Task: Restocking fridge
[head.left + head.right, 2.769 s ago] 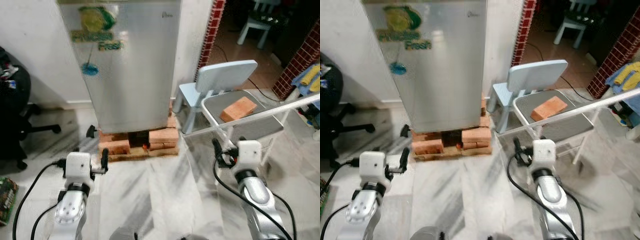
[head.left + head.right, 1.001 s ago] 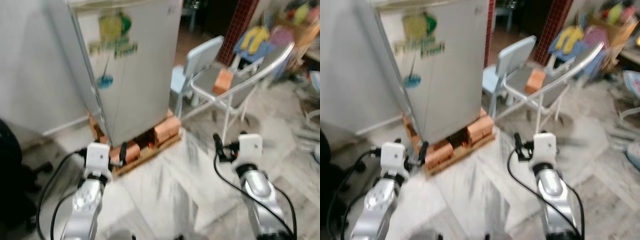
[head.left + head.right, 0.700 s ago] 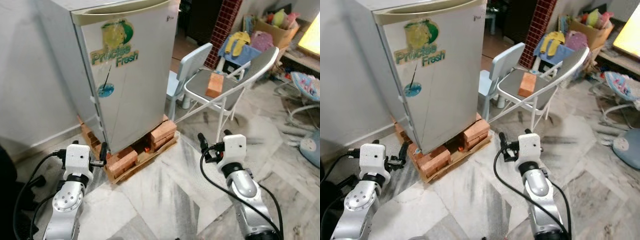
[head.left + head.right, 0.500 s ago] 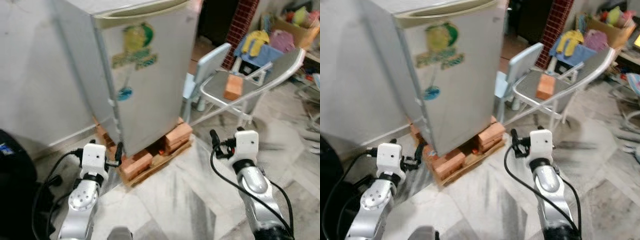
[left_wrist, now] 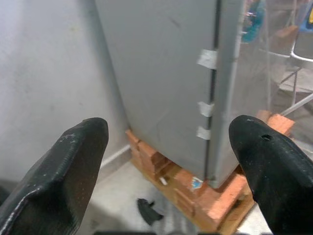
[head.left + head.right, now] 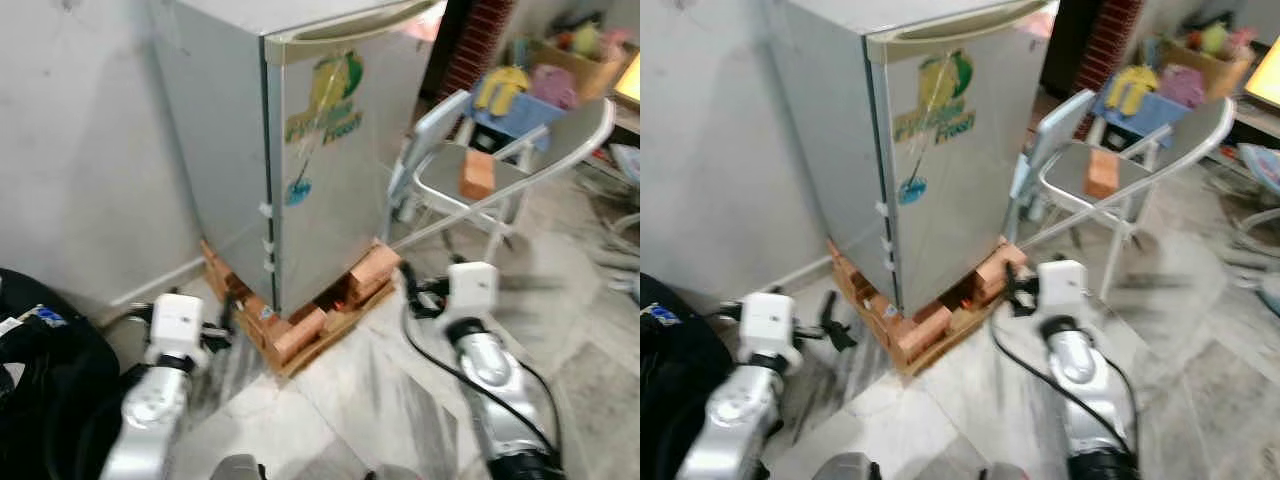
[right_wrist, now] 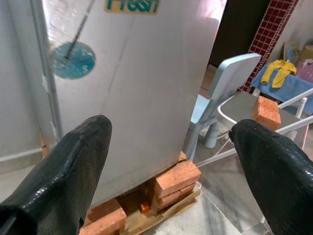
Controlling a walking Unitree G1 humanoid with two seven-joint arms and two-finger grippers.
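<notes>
A silver fridge [image 6: 330,160] with a green and yellow sticker stands with its door shut, raised on red bricks [image 6: 372,268] and a wooden pallet. My left gripper [image 6: 224,322] hangs low near the fridge's hinge-side corner, open and empty. In the left wrist view the left gripper [image 5: 168,127] frames the fridge's grey side [image 5: 161,73]. My right gripper [image 6: 414,296] is low in front of the bricks, open with nothing between its fingers. Through the right gripper [image 7: 171,126] in the right wrist view I see the fridge door [image 7: 137,73].
Right of the fridge stand a light blue child's chair [image 6: 432,122] and a metal folding chair [image 6: 520,165] with a brick [image 6: 478,174] on its seat. A black office chair [image 6: 45,370] sits at the left by the white wall. Marble floor lies in front.
The camera has swung so that the fridge's grey side now shows. Both grippers stay open and low, and the fridge door stays shut.
</notes>
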